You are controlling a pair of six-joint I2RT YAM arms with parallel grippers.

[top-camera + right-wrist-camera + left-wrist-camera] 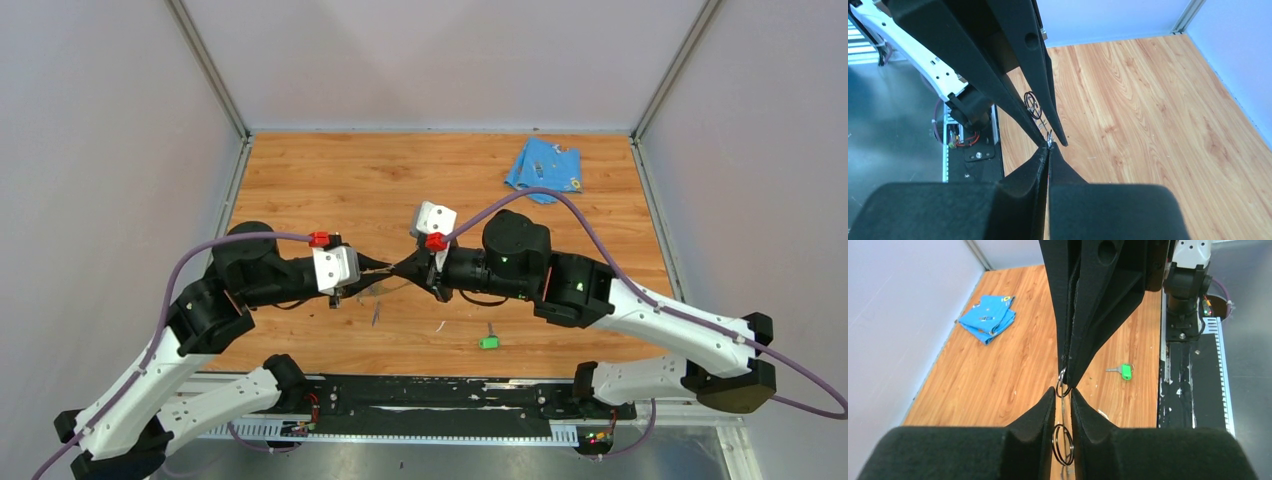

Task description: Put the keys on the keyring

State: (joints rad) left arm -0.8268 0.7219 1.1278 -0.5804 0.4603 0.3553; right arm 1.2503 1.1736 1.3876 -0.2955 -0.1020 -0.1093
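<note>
Grey keyring (1063, 445) sits between my left gripper's (1063, 392) slightly parted fingers. My right gripper (1068, 381) pinches it, closed tight. Green key (1126, 371) lies by the table's (1013, 365) near edge.

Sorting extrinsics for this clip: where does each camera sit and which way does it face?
Top external: above and behind the bases, looking down on the table; both arms show, left pincer and right pincer tip to tip.
Left wrist: on the left arm, looking along its own fingers at the right pincer; keyring in their gap.
Right wrist: on the right arm, looking along its own fingers back at the left pincer.
Shared: top and left wrist both show green key, blue cloth.
</note>
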